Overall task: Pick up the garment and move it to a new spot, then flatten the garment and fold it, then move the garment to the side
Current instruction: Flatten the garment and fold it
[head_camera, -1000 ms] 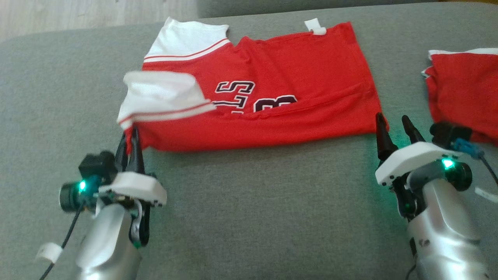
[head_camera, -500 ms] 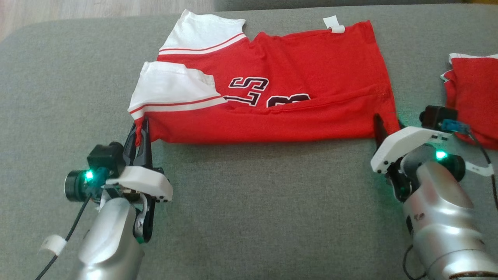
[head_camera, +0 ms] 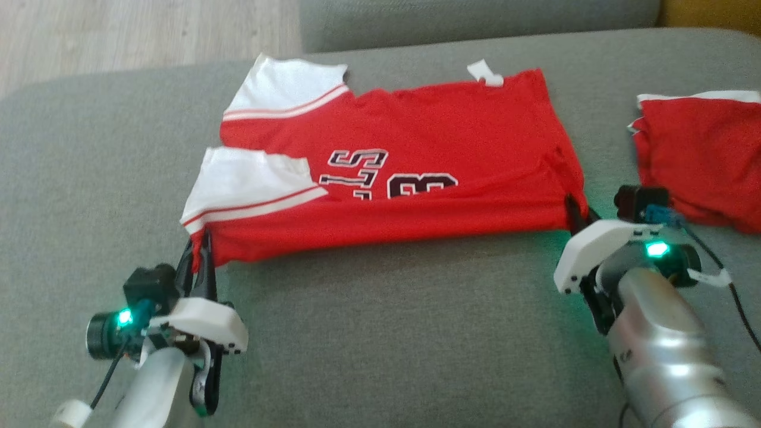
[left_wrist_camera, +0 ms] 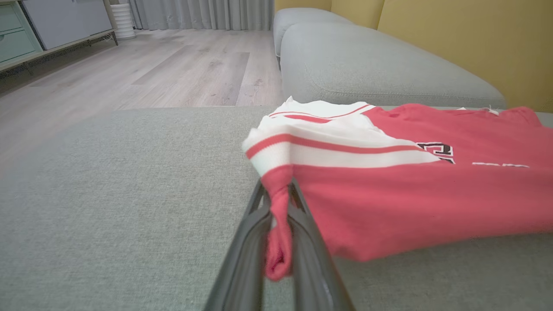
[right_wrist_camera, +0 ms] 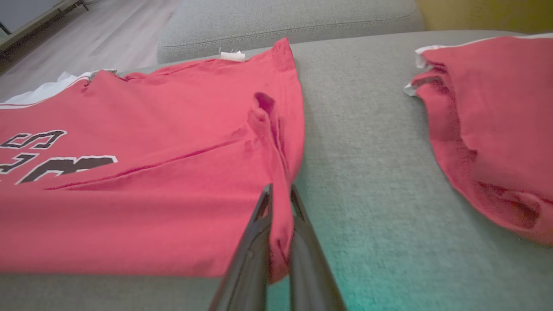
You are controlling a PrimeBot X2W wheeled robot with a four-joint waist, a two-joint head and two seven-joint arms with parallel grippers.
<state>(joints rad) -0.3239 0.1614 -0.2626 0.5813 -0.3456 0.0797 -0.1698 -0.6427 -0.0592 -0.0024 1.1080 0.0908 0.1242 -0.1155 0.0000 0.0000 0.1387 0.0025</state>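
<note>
The left gripper [head_camera: 201, 246] is clamped on the near left corner of the jersey [head_camera: 428, 131]. In the left wrist view a twist of red cloth [left_wrist_camera: 276, 242] is squeezed between its fingers [left_wrist_camera: 242, 255]. It held that corner a second ago too.

The right gripper [head_camera: 574, 213] has changed. A second ago its fingers stood apart just beside the near right corner. Now they are closed on that corner, and the right wrist view shows the edge of the jersey [right_wrist_camera: 142, 185] pinched between them. Above that grip the cloth has puckered into a raised ridge [right_wrist_camera: 263, 116], where it lay flatter before.

The jersey lies spread on the grey sofa [head_camera: 380, 333], its white sleeves [head_camera: 250, 184] on the left. The near fold covers the lower part of its lettering. A second red garment [head_camera: 701, 154] lies apart on the right. The head camera itself has shifted between the pictures.
</note>
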